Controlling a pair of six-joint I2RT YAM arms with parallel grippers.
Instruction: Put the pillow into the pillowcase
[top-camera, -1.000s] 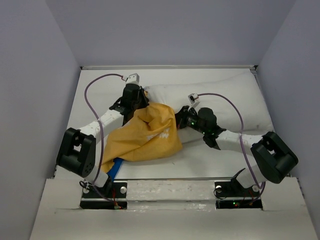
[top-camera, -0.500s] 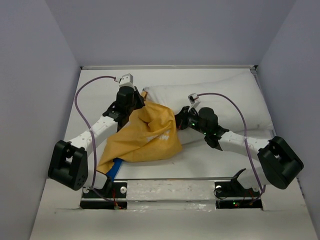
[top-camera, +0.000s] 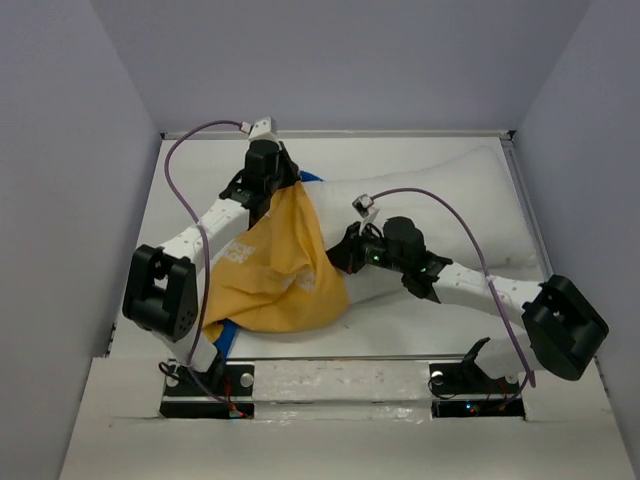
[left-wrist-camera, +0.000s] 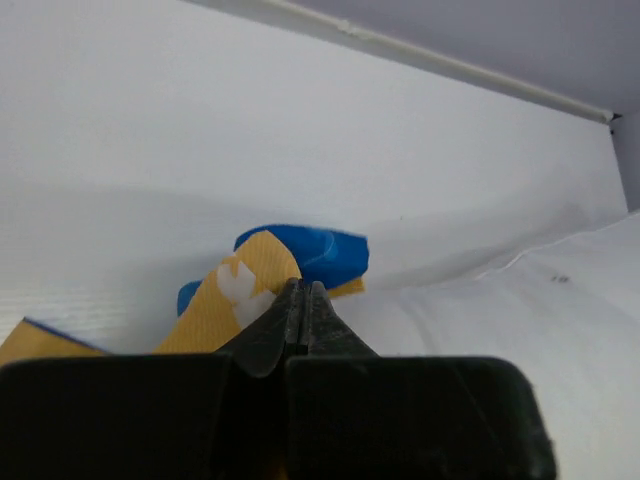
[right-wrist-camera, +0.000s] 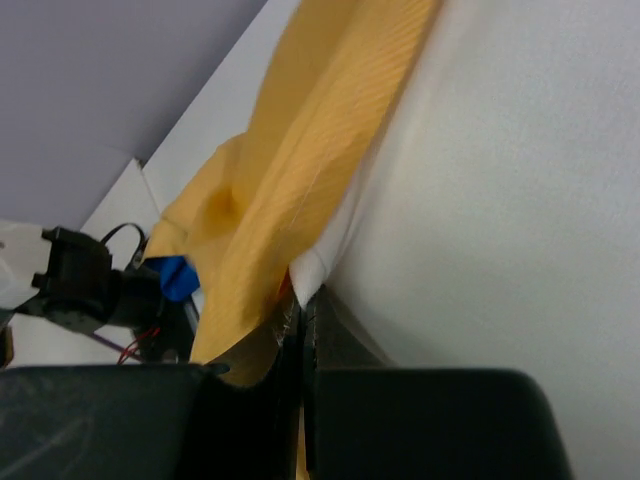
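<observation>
We hold the pillowcase (top-camera: 275, 270) mouth with the left gripper (left-wrist-camera: 303, 290) and right gripper (right-wrist-camera: 300, 300) each pinched shut on an edge, apparently spreading it over the left end of the pillow (top-camera: 450, 200) lying far right.

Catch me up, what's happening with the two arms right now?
Both arms hold the pillowcase at the left end of the pillow. The left gripper is shut on the pillowcase's far edge. The right gripper is shut on its edge along the pillow's near side. Only the pillow's left end is covered; most of it lies bare toward the right.
</observation>
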